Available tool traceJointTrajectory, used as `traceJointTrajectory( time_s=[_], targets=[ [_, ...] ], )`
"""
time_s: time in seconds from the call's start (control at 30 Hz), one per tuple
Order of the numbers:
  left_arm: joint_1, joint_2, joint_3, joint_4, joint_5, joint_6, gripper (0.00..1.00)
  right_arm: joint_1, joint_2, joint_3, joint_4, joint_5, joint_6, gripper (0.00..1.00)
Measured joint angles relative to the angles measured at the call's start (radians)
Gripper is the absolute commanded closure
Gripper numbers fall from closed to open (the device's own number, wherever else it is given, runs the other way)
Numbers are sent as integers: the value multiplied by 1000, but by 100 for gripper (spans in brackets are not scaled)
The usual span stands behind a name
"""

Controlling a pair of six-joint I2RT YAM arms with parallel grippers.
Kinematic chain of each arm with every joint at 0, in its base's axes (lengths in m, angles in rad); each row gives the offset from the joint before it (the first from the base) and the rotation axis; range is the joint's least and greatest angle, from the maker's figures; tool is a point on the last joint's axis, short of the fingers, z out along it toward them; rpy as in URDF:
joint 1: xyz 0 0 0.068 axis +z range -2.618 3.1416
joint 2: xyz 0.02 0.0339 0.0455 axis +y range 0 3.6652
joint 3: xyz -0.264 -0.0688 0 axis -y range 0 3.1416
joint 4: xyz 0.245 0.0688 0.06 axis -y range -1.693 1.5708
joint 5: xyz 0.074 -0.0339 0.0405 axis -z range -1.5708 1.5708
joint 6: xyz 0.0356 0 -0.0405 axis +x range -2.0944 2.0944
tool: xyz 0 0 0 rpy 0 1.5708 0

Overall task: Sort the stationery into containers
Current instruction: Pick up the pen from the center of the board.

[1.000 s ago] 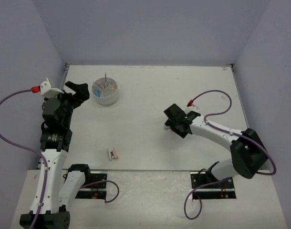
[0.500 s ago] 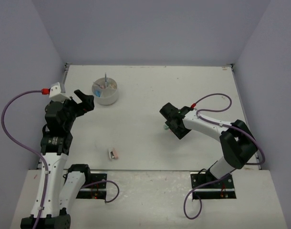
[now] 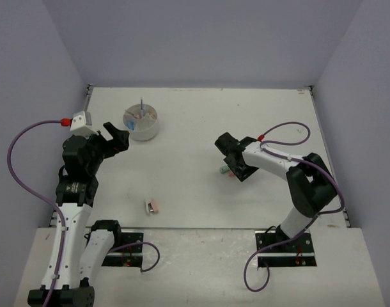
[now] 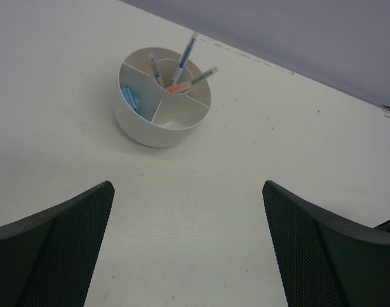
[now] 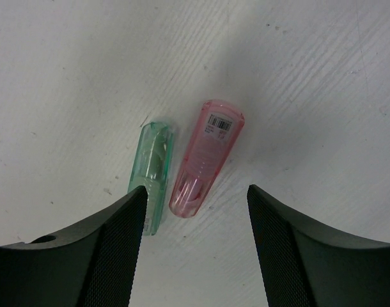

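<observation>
The containers are one round white divided dish [image 3: 141,123] at the far left, also in the left wrist view [image 4: 163,96]. It holds pens [image 4: 182,59] standing in the centre cell and a blue piece [image 4: 129,97] in a side cell. A green capsule [image 5: 153,173] and a pink capsule [image 5: 206,157] lie side by side on the table. My right gripper [image 5: 196,198] is open just above them, its left finger over the green one's end. From above the capsules [image 3: 224,171] peek out beside this gripper [image 3: 232,164]. My left gripper [image 3: 118,137] hangs wide open near the dish, holding nothing [image 4: 188,188].
Small pink and grey erasers [image 3: 152,205] lie together near the table's front edge, left of centre. Pale grey walls close in the table on three sides. The right arm's cable [image 3: 291,128] loops over the table behind it.
The right gripper has shifted a little left and farther from its base, its arm folding more, and its jaws have narrowed slightly. The left gripper has drifted right and nearer, away from the wall.
</observation>
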Motion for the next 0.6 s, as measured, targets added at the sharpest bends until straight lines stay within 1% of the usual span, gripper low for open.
traceJointTrajectory(
  time_s=[0.33,0.53,0.6],
  targets=[
    [0,12,-7,5,20,0,0,-5,88,4,6,-7,-2,43],
    [0,13,-11,5,24,0,0,-11,95,5,17,-21,-19,54],
    [0,13,-11,5,25,0,0,-12,93,0,23,-22,-26,61]
  ],
)
